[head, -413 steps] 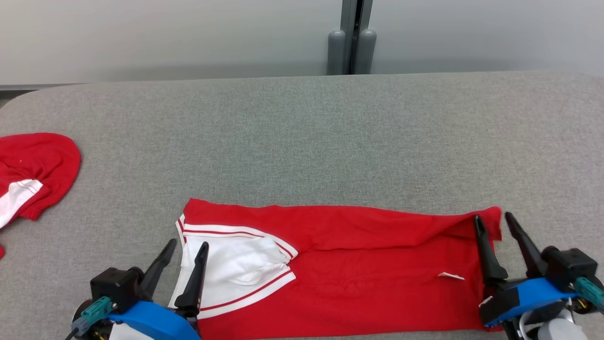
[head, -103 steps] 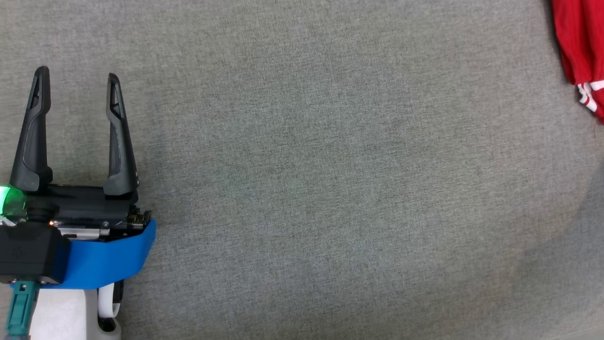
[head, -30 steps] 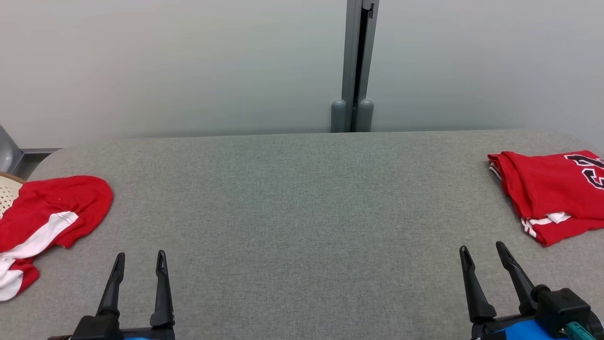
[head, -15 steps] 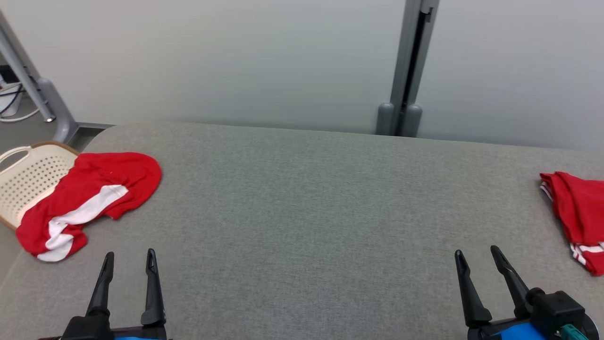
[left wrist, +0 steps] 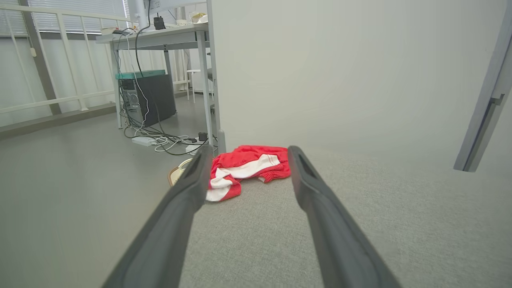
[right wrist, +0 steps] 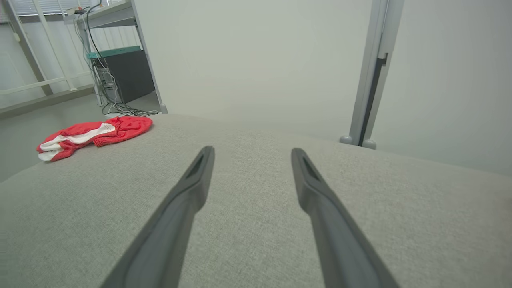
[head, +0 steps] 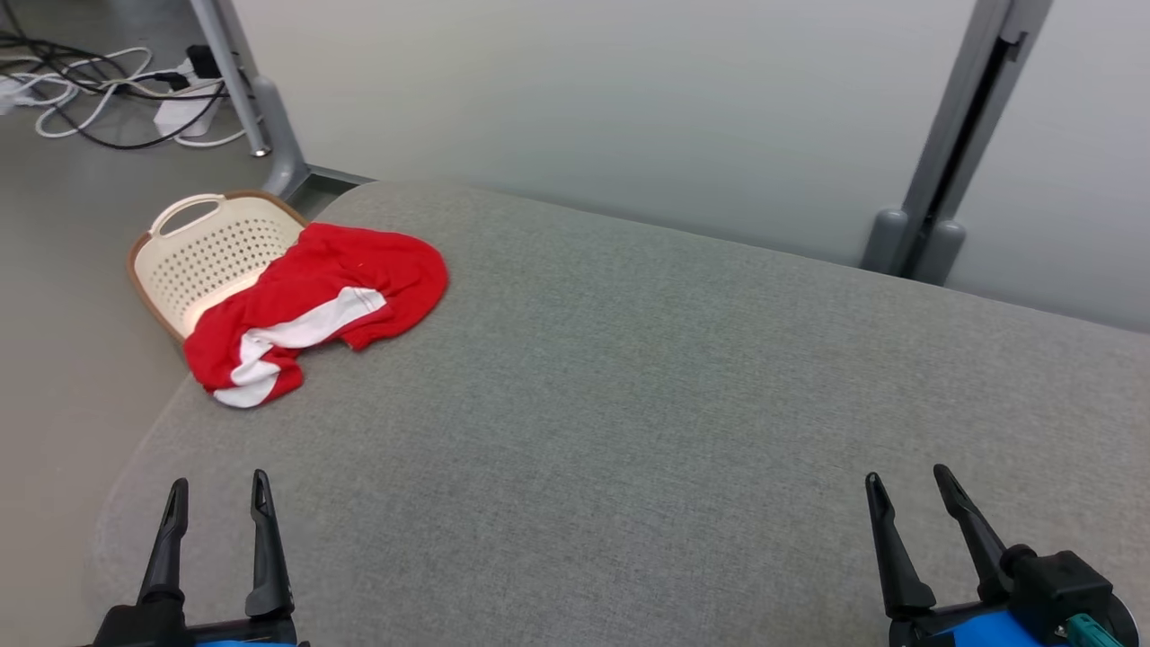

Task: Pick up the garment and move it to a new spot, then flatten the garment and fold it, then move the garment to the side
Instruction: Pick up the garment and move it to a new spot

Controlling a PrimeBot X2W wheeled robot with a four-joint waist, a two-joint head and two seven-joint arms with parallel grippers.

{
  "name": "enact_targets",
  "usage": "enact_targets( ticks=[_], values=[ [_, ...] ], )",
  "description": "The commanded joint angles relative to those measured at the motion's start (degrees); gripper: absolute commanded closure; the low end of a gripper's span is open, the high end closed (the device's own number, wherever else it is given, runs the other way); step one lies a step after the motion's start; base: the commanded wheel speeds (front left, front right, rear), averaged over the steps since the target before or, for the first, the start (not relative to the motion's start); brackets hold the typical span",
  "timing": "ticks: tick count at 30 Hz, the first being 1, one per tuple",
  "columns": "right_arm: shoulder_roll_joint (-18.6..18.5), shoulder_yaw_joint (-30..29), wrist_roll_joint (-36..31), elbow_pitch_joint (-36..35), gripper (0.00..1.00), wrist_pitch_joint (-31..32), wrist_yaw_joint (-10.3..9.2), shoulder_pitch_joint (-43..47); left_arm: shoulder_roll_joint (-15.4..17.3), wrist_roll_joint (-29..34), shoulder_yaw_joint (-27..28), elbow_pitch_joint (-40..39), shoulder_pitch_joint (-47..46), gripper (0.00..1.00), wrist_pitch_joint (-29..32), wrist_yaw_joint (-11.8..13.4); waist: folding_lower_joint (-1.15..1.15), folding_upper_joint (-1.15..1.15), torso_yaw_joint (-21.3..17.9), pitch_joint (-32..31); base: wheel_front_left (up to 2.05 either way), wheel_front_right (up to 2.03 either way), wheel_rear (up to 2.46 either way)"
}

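A crumpled red garment point(head: 314, 301) with a white stripe lies at the far left corner of the grey table point(head: 665, 404), partly draped over a basket rim. The left wrist view has this garment point(left wrist: 246, 168) straight ahead between the fingers, some way off; in the right wrist view the garment point(right wrist: 94, 134) sits far to the left. My left gripper point(head: 216, 490) is open at the lower left, near the table's front edge, holding nothing. My right gripper point(head: 903, 481) is open at the lower right, likewise holding nothing.
A cream perforated basket point(head: 202, 256) with a brown rim stands off the table's left end, under the garment. Cables and a power strip point(head: 171, 99) lie on the floor beyond. A grey post point(head: 934, 180) rises behind the table against the pale wall.
The head camera has swung left: the folded red garment at the right has left the picture, and the basket, floor and cables have come in. Both grippers stay open and have risen.
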Motion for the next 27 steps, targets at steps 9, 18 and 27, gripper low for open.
enact_targets(
  ticks=[9,18,27],
  values=[
    [0.0,0.1,0.5,0.6,0.00,-0.5,0.00,-1.2,0.6,-0.6,0.9,-0.9,1.0,0.00,-0.1,0.4,0.00,0.00,5.8,1.1,0.00,0.00,0.00],
    [0.0,1.0,0.8,1.3,0.00,-0.7,-0.01,-1.4,1.1,-0.9,1.6,-1.3,1.8,0.00,-0.1,0.9,0.00,0.00,5.8,1.0,0.00,0.00,0.00],
    [-0.5,0.7,-0.3,0.2,0.00,-0.1,-0.01,-2.6,3.2,-3.1,3.0,1.5,-5.3,0.00,-0.1,-0.4,0.00,0.00,2.2,3.3,0.00,0.00,0.00]
  ],
)
